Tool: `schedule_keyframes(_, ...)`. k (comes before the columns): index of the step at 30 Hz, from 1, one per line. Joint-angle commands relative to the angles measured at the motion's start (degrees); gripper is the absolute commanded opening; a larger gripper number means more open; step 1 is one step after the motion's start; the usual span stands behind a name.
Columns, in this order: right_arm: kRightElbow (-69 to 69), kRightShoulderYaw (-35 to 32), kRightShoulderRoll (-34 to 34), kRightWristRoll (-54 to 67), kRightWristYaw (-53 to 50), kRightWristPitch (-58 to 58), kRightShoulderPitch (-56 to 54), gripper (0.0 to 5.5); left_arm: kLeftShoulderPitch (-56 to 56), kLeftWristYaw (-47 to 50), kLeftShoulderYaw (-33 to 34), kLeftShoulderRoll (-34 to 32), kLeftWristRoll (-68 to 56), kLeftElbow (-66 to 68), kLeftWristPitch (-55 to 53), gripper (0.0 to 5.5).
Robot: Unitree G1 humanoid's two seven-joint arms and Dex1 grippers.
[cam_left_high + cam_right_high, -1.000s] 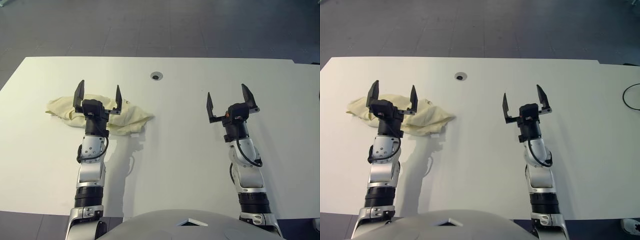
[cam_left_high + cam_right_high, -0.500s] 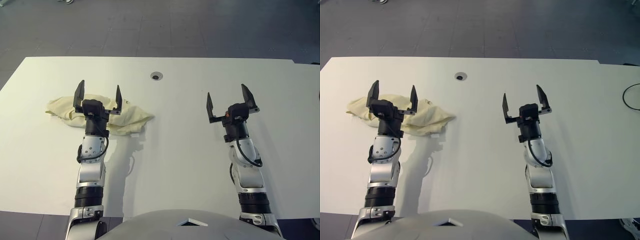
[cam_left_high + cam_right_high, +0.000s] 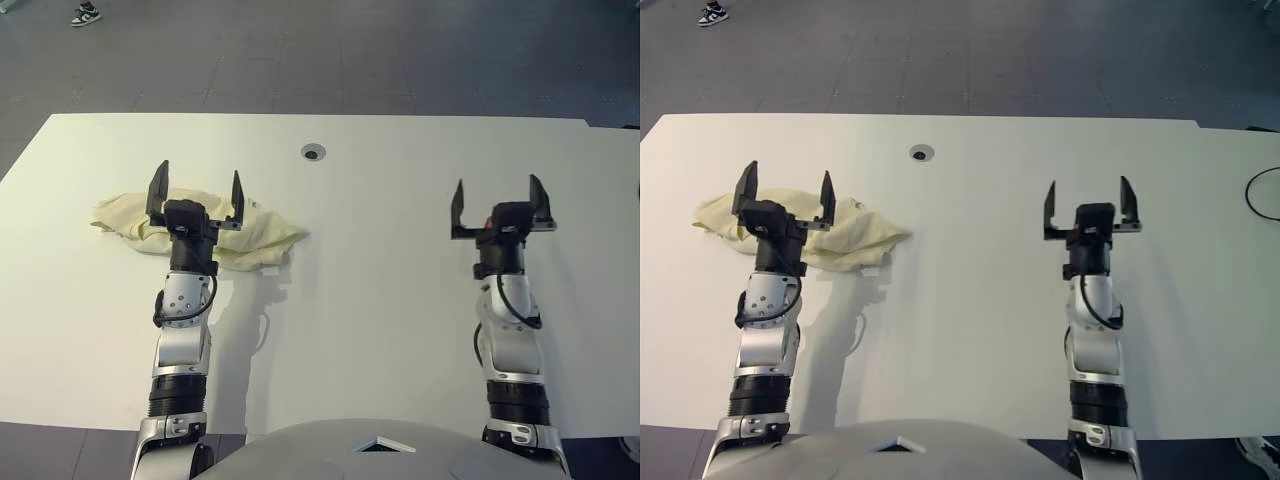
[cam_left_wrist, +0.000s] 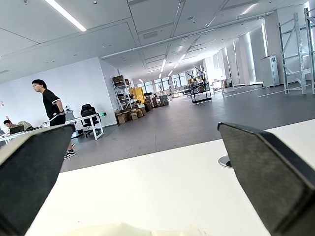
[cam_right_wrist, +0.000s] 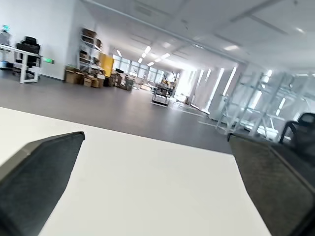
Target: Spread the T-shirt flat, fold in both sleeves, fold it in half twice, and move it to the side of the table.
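the t-shirt lies as a crumpled cream heap on the robot's left part of the white table, nearer the middle than the left edge, with its outer tip stopping short of that edge and the far edge well beyond it. the left gripper sits over the heap with its two fingers spread wide and closed on nothing; whether its body touches the cloth cannot be told. the right gripper stands well apart on the robot's right, also spread wide, above bare tabletop and inside the right edge. white tabletop runs wide between the two arms and on toward the far edge, where a small round cable hole sits near the midline. a dark cable loops in at the right rim. the cloth looks soft and matte, bunched in rounded folds with an uneven outline; the table is smooth, flat and straight-edged. the fingers are dark, flat and wedge-shaped with a dull surface, and in the left wrist view a pale strip of the shirt shows beneath them.
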State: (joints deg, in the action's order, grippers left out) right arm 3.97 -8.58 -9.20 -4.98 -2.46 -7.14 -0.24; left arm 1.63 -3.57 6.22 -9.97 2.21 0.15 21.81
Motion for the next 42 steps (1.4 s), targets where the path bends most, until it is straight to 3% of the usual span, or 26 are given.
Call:
schedule_keyframes(1,1.13,1.13,-0.01,0.73,1.51,0.32,-0.37,5.38,-0.79,0.2,0.21,-0.46,0.48,-1.56,-0.99,5.4)
schedule_keyframes(15,-3.3,1.27,0.39,0.0,0.2,-3.86,-2.54,5.38,1.88,1.0,2.92,-1.62,-1.0,3.99,-0.63,5.4)
schedule_keyframes(19,-2.49,2.87,0.49,-1.08,0.59,-5.0,-1.6,5.38,10.41,0.15,7.3,-9.05,-1.24,12.48,-1.46,5.4)
schedule_keyframes(23,-3.03,5.25,0.68,-1.95,1.4,-6.67,-1.77,5.38,19.56,2.14,7.81,-18.49,3.77,30.98,2.82,5.4)
schedule_keyframes(28,-1.66,6.81,0.93,-2.68,1.74,-7.25,-0.73,5.38,30.45,10.13,1.36,-27.76,15.21,53.03,5.75,5.4)
schedule_keyframes(33,-0.48,7.99,1.3,-3.2,1.79,-7.04,-0.11,5.38,36.91,16.7,-6.54,-33.75,24.49,66.08,4.89,5.4)
schedule_keyframes(42,0.34,8.76,1.56,-3.17,1.96,-6.45,0.45,5.38,41.44,16.0,-19.14,-33.22,33.89,75.11,1.77,5.4)
